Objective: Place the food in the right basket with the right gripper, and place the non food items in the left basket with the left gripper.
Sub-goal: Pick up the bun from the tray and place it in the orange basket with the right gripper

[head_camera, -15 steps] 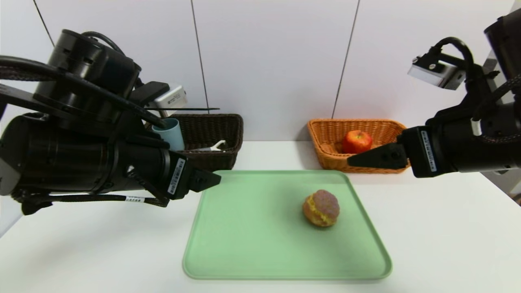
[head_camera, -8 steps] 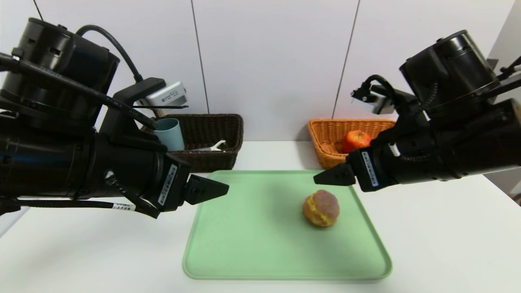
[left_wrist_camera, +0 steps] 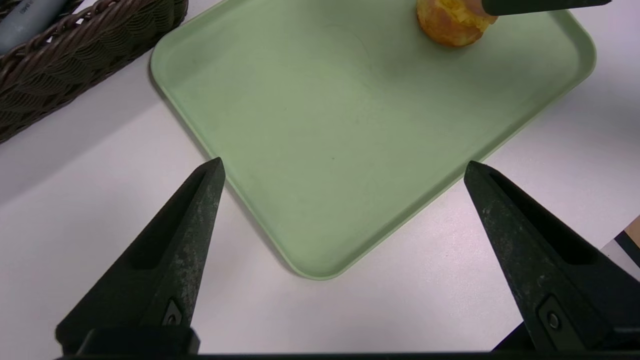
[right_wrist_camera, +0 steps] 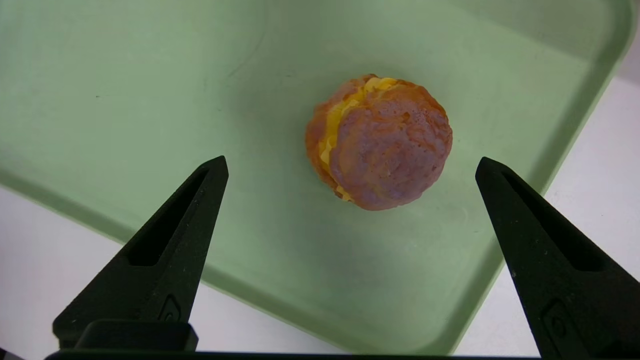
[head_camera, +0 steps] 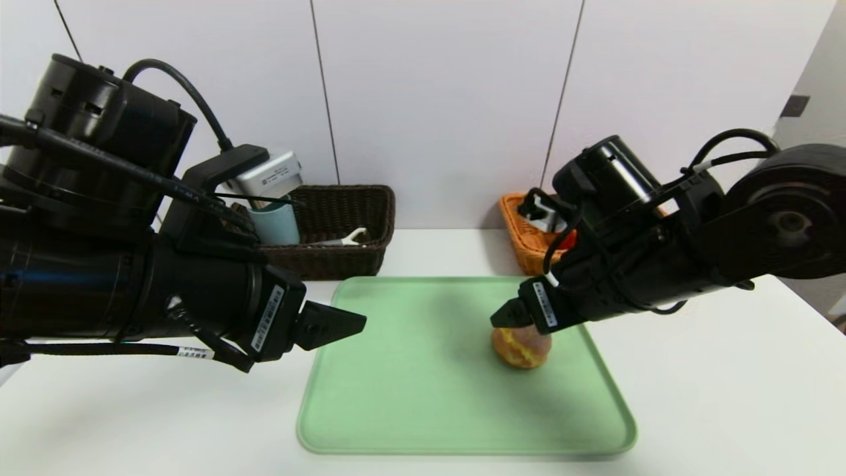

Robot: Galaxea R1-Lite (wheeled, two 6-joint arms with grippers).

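Note:
A round pinkish-brown bun (head_camera: 522,350) with yellow filling lies on the right half of the green tray (head_camera: 410,396). My right gripper (head_camera: 505,317) hangs open just above the bun (right_wrist_camera: 380,142), which sits slightly ahead of its spread fingertips (right_wrist_camera: 220,165). My left gripper (head_camera: 360,322) hovers open and empty over the tray's near-left corner (left_wrist_camera: 310,270). The dark brown left basket (head_camera: 357,258) holds a teal-grey cup (head_camera: 277,225) and a white peeler (head_camera: 347,238). The orange right basket (head_camera: 519,228) is mostly hidden behind my right arm. Only a sliver of red apple (head_camera: 570,238) shows.
The white table (head_camera: 714,396) stretches around the tray, with a white panelled wall behind the baskets. My bulky left arm (head_camera: 99,277) fills the left side. The bun (left_wrist_camera: 452,25) also shows far off in the left wrist view.
My right arm swung from beside the orange basket leftward and down over the bun. The left gripper drifted slightly back over the tray corner. Both stayed open.

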